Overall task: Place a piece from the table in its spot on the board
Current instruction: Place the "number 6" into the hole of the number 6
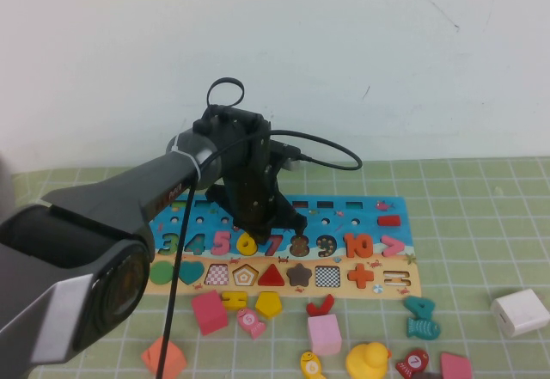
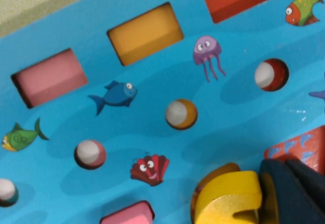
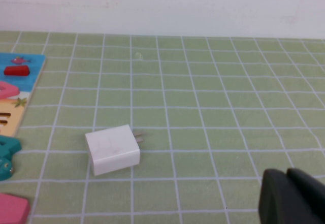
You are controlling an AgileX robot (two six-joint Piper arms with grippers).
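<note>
Nearest lie loose pieces — two pink blocks (image 1: pixel 209 311), one duck (image 1: pixel 372 361). Beyond them one board (image 1: pixel 378 278) holds one yellow 6 (image 1: pixel 247 243) in its digit row; the left gripper (image 1: pixel 273 221) hangs over it, fingers touching — grip unclear. The right gripper (image 3: pixel 292 198) hovers near one white charger (image 3: pixel 114 148), shut and empty.

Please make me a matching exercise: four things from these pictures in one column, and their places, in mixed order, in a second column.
1. yellow 6
2. left hand
3. white charger
4. yellow duck

A. on the mat, far right of the board
B. over the board's number row
C. on the mat, near edge
D. in the number row, between 5 and 7

Pairs: 1-D, 2-B, 3-A, 4-C. The right hand shows only in its wrist view.
</note>
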